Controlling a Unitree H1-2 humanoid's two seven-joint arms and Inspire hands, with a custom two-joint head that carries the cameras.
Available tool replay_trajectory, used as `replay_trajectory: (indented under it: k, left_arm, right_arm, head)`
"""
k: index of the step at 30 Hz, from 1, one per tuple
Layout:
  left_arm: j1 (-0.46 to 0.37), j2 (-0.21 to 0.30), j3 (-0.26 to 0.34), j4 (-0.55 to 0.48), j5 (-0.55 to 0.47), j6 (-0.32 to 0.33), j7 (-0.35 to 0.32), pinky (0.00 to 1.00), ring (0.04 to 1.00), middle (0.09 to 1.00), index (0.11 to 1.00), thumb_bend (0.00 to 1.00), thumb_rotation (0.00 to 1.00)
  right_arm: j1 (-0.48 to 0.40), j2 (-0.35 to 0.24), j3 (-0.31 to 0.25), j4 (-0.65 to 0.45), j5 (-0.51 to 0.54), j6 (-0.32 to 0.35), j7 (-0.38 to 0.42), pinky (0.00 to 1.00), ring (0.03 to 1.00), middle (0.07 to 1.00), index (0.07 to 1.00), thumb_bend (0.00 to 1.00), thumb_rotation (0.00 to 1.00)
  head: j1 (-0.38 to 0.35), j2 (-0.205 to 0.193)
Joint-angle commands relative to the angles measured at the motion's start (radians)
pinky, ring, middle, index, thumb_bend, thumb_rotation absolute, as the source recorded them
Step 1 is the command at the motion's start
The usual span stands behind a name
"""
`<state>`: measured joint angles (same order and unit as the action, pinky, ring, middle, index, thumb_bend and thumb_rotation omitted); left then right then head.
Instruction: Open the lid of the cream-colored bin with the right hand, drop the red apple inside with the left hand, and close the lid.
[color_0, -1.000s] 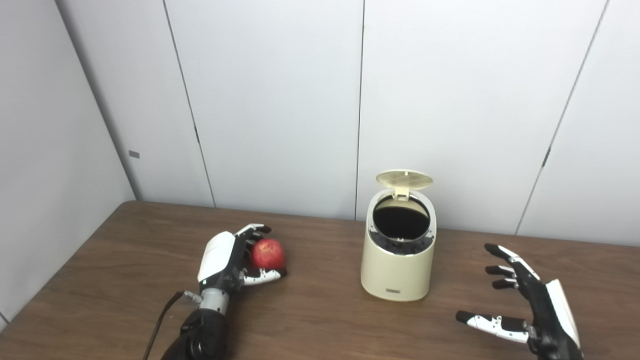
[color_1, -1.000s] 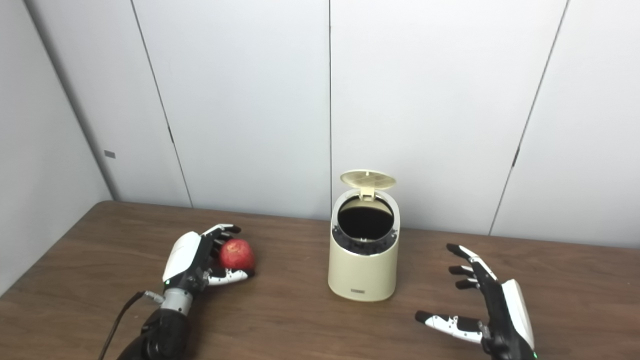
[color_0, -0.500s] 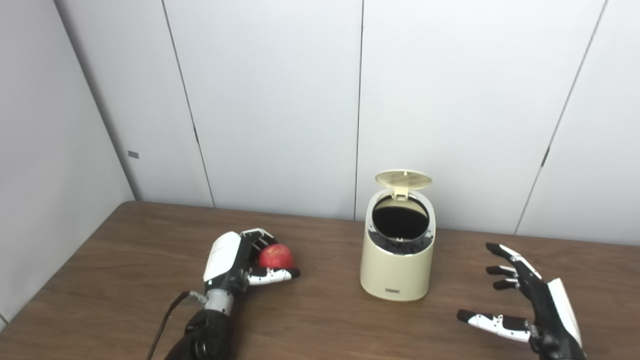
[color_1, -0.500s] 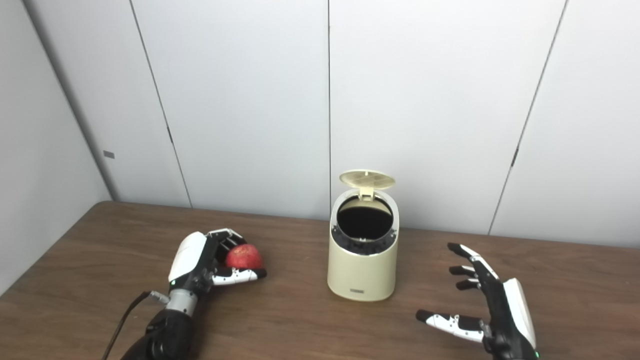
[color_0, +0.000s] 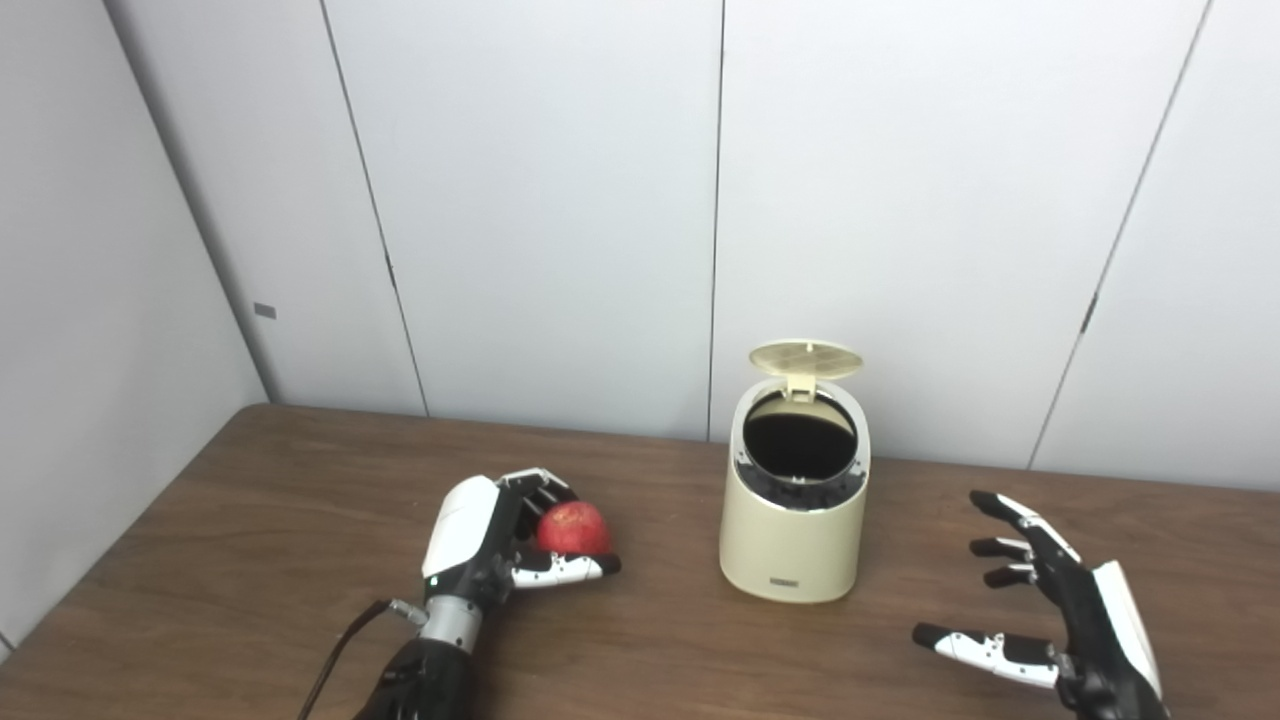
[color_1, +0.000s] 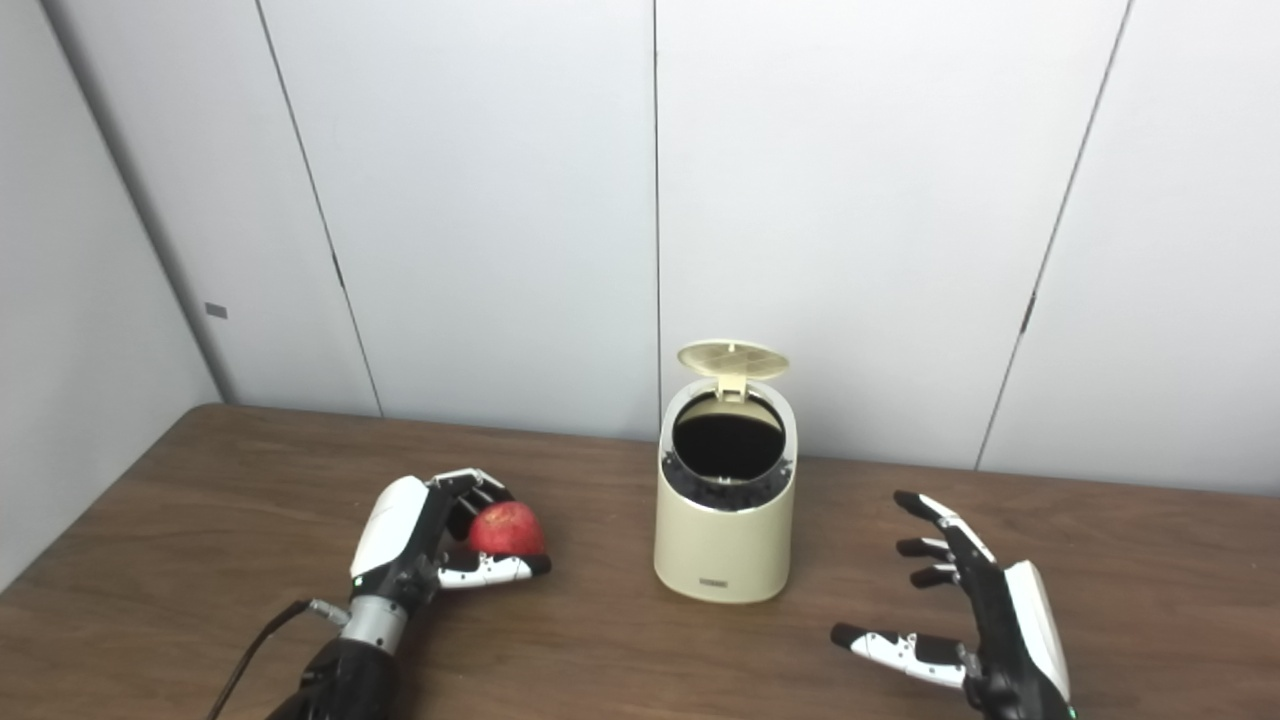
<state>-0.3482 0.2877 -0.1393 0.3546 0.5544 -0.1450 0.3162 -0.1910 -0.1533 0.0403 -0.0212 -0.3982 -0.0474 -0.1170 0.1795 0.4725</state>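
1 apple (color_0: 572, 527) in left hand (color_0: 478, 540)

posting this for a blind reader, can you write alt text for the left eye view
A robot's left hand holds a red apple just above a brown table, left of a cream-colored bin whose lid stands open. The right hand waits open, fingers spread, right of the bin.

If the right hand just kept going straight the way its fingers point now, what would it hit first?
Probably the bin. The right hand is open, its fingers aimed left and slightly up toward the cream-colored bin. The thumb also points left toward the bin's base. Depth is hard to judge.
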Motion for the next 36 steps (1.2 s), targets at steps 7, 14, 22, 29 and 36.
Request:
replay_trajectory:
  k: [7,14,22,29,36]
  left_arm:
    - [-0.069,-0.009,0.02,-0.235,0.007,0.012,-0.036,0.38,0.414,0.506,0.523,0.5,0.0]
    - [-0.125,-0.079,0.011,-0.368,0.034,0.098,-0.097,0.43,0.424,0.509,0.511,0.5,0.0]
    - [-0.191,-0.161,-0.004,-0.351,0.017,0.069,-0.101,0.42,0.423,0.505,0.515,0.5,0.0]
    - [-0.234,-0.215,-0.022,-0.283,0.024,0.02,-0.079,0.41,0.421,0.502,0.516,0.5,0.0]
    - [-0.265,-0.237,-0.049,-0.208,0.064,0.008,-0.052,0.37,0.414,0.508,0.518,0.5,0.0]
  right_arm:
    - [-0.037,0.009,0.009,-0.001,-0.025,-0.03,-0.023,0.57,0.697,0.841,0.798,0.75,0.14]
    - [-0.039,0.022,0.014,0.014,-0.032,-0.033,-0.029,0.59,0.7,0.842,0.795,0.75,0.13]
    - [-0.044,0.04,0.019,0.035,-0.042,-0.042,-0.055,0.58,0.696,0.835,0.783,0.76,0.1]
    - [-0.044,0.048,0.026,0.039,-0.049,-0.044,-0.069,0.58,0.698,0.837,0.784,0.76,0.12]
    - [-0.049,0.055,0.026,0.055,-0.046,-0.054,-0.087,0.59,0.701,0.836,0.784,0.76,0.15]
  head:
    - [-0.036,-0.014]
    - [-0.061,-0.025]
    - [-0.093,-0.035]
    - [-0.109,-0.041]
    - [-0.122,-0.045]
